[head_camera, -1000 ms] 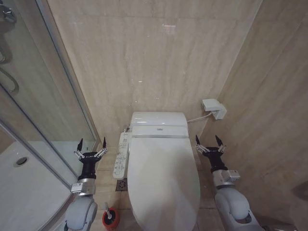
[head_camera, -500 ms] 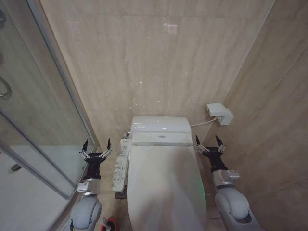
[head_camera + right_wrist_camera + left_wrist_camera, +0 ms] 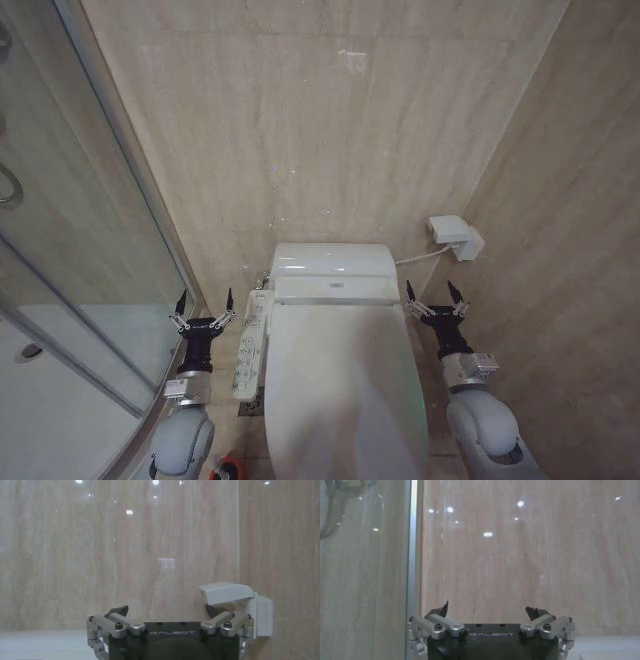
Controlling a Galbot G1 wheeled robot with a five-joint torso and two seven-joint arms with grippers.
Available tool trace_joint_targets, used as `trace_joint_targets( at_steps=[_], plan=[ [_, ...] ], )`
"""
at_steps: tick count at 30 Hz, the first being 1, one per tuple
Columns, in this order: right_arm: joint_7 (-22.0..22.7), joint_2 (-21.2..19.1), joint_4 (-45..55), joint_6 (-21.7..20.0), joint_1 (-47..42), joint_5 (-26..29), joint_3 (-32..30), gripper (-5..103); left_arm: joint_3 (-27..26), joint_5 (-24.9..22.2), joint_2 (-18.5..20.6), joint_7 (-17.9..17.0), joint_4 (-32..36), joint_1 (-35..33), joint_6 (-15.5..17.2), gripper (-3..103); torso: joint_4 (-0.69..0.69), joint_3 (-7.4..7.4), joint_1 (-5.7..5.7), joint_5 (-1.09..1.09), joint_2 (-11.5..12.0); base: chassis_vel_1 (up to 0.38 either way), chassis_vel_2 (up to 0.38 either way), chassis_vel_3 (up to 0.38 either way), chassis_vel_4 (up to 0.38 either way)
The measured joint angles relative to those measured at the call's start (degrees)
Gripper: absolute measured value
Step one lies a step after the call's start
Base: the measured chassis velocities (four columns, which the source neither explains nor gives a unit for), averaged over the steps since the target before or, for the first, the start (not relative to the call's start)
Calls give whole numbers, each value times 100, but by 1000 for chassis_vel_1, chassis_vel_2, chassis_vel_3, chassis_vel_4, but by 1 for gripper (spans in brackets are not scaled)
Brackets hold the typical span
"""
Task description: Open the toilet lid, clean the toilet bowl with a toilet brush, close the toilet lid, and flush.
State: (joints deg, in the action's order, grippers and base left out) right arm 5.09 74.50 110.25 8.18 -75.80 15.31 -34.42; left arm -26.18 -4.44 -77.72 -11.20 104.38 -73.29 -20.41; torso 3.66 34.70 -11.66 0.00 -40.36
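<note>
The toilet lid [image 3: 345, 385] is down, a smooth glossy white oval covering the toilet bowl [image 3: 268, 420], with the white tank unit [image 3: 330, 268] behind it against the beige tiled wall [image 3: 300, 130]. A long button panel [image 3: 252, 345] runs along the bowl's left side. The left gripper [image 3: 204, 305] hangs beside that panel, fingers spread wide and holding nothing. The right gripper [image 3: 432, 298] stands just off the lid's right edge, fingers likewise apart and empty. On the floor by the left arm sits the red holder of the toilet brush [image 3: 228, 470]. The glass shower wall [image 3: 70, 250] closes in the left side; a small white wall box [image 3: 455, 236] sits right of the tank.
</note>
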Motion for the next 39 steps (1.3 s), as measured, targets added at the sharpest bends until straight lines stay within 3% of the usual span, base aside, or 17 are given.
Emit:
trace_joint_targets(
  at_steps=[4,10,15,16,21,22,23,29,30,36,37,39],
  plan=[
    [0,0,0,0,0,0,0,100,-68,-52,56,-44,-143,90,31,100,-1,0,1,-1,0,-17,9,16,-19],
    [0,0,0,0,-2,0,-1,100,-133,-405,432,-76,-1020,615,98,100,-1,-2,5,-1,-1,0,0,0,0],
    [0,0,0,0,-1,0,0,100,167,-479,761,210,-2546,1618,-403,100,2,-1,3,-3,-1,0,0,0,0],
    [0,0,0,0,-1,0,0,100,167,-479,761,210,-2546,1618,-403,100,2,-1,3,-3,-1,0,0,0,0],
    [0,0,0,0,-1,0,-1,100,479,-453,930,584,-3803,2403,-868,100,-2,-1,3,-1,-1,0,0,0,0],
    [0,0,0,0,-1,0,-1,100,479,-453,930,584,-3803,2403,-868,100,-2,-1,3,-1,-1,0,0,0,0],
    [0,0,0,0,-1,0,0,100,604,-441,931,614,-4089,2595,-974,90,-1,-1,3,0,-1,0,0,0,0],
    [0,0,0,0,-1,0,0,100,1032,-388,910,917,-4715,3173,-1062,90,1,-1,3,0,0,0,0,0,0],
    [0,0,0,0,-1,0,-1,100,1127,-386,890,1040,-4762,3267,-1062,63,0,-1,3,-2,0,0,0,0,0],
    [0,0,0,0,-1,0,-1,100,1481,-260,856,1540,-4755,3451,-1099,63,2,-1,3,0,-1,0,0,0,0],
    [0,0,-1,0,-1,0,-1,100,1513,-204,872,1656,-4744,3450,-1135,36,1,-1,3,0,-1,0,0,0,0],
    [0,0,0,0,-1,0,-1,100,1534,-118,896,1770,-4742,3444,-1167,36,1,-2,3,0,-1,0,0,0,0]
  ],
)
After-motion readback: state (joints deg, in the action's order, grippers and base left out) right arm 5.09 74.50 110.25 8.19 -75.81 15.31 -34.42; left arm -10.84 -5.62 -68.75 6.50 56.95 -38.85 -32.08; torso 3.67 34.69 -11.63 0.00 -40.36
